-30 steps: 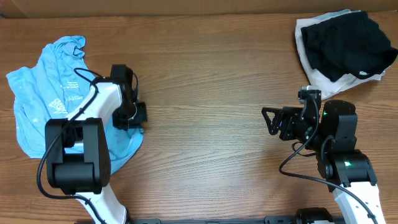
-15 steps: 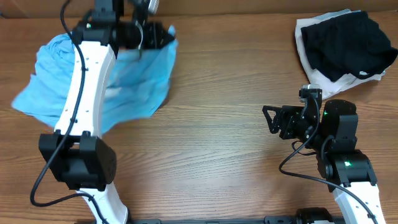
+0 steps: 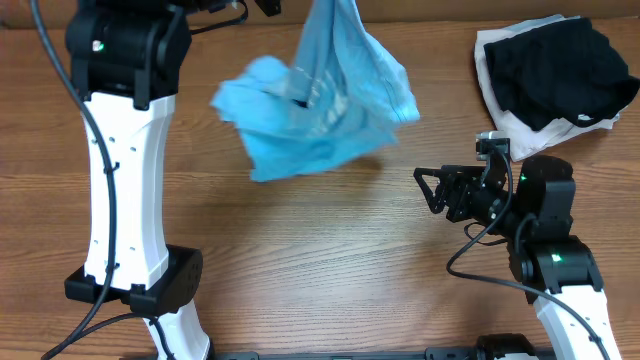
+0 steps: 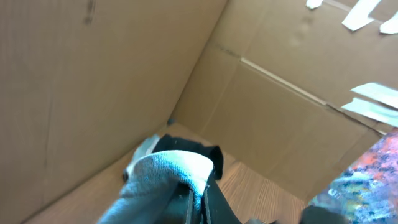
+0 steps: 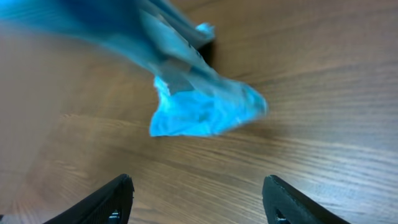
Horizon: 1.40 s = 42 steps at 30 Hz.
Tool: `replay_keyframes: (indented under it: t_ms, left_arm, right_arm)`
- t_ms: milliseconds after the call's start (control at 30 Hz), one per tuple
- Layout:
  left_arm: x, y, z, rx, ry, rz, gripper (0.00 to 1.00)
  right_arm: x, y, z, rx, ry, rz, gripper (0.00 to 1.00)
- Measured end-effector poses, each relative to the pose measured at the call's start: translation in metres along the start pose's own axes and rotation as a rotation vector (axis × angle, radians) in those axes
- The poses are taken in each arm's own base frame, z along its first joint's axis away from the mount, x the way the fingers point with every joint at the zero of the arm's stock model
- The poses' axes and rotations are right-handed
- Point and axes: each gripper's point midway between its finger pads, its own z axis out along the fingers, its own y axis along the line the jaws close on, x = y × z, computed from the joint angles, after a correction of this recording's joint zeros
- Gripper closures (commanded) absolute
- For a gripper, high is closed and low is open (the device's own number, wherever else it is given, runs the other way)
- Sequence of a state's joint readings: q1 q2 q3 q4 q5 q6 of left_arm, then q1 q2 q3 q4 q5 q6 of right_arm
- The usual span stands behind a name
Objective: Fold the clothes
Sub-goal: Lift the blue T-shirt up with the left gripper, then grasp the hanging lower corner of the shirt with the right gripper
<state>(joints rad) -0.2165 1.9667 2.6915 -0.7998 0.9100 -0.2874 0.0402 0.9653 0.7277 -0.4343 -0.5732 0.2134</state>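
left hand (image 4: 198, 202) pinched tight on sky-blue t-shirt (image 3: 318, 105), which hangs bunched above the table (image 3: 330, 260) at 12 o'clock. right hand (image 3: 432, 190) at 4 o'clock, jaws wide, empty. black garment (image 3: 560, 70) lies on white garment (image 3: 497, 100) at 2 o'clock.

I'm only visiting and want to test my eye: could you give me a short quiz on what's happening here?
1. What does the black garment lie on?
2. True or false: the blue T-shirt is neatly folded.
3. The right jaws hold: A) the black garment B) nothing C) the blue T-shirt.
Key: 1. The white garment. 2. False; it hangs crumpled from the shut left jaws. 3. B; they stand open.
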Motion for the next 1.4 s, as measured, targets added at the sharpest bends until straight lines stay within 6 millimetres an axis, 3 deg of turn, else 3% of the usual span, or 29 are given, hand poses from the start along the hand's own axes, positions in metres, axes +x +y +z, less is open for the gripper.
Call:
replay_keyframes:
  t_ms: [233, 400, 567, 933, 1267, 1400]
  left_arm:
    - [-0.009, -0.012, -0.005, 0.018, -0.018, -0.009, 0.96]
    - [-0.009, -0.012, -0.005, 0.018, -0.019, -0.02, 0.96]
    - [-0.009, -0.01, -0.005, 0.011, -0.022, -0.023, 0.96]
    - [-0.011, -0.011, -0.005, 0.011, -0.026, -0.019, 0.96]
    - [-0.011, -0.005, -0.006, -0.026, -0.034, -0.067, 0.96]
    - [-0.015, -0.005, -0.014, -0.089, -0.049, -0.083, 0.96]
  right_arm:
    - [0.028, -0.002, 0.029, -0.024, 0.139, 0.043, 0.35]
    - [0.06, 0.02, 0.05, -0.088, 0.268, 0.014, 0.34]
    - [0.081, 0.05, 0.056, -0.161, 0.334, -0.046, 0.34]
    - [0.083, 0.083, 0.071, -0.162, 0.29, -0.071, 0.33]
    - [0.111, 0.09, 0.12, -0.034, 0.273, -0.067, 0.3]
    - [0.115, 0.09, 0.128, -0.022, 0.268, -0.056, 0.27]
